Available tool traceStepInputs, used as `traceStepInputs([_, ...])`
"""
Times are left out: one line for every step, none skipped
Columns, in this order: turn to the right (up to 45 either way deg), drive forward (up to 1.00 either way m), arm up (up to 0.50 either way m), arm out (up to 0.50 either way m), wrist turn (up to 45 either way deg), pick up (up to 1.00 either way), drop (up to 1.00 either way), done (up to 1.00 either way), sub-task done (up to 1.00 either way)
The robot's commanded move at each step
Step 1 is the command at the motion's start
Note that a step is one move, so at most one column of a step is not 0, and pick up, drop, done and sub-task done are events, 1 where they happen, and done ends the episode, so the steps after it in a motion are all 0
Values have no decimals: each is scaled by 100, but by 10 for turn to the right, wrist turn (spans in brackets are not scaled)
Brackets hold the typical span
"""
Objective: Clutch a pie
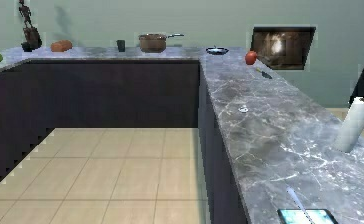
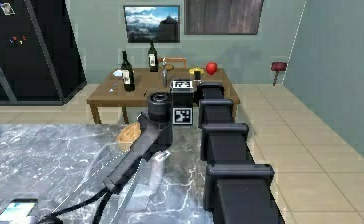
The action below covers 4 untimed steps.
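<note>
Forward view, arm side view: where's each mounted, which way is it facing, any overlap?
Forward view: on the robot, facing ahead and somewhat down at the marble counter and tiled floor.
Arm side view: on the robot's body, facing out sideways across the counter to a wooden table; arm and end effector show.
Shared: the marble counter, likely also the flat pale slab lying on it.
</note>
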Motion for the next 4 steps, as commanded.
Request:
traceStepInputs([0,0,0,0,450,0,0,0,0])
traceStepInputs([0,0,0,0,450,0,0,0,0])
traceStepInputs([0,0,0,0,300,0,0,0,0])
traceStepInputs([0,0,-14,0,0,0,0,0,0])
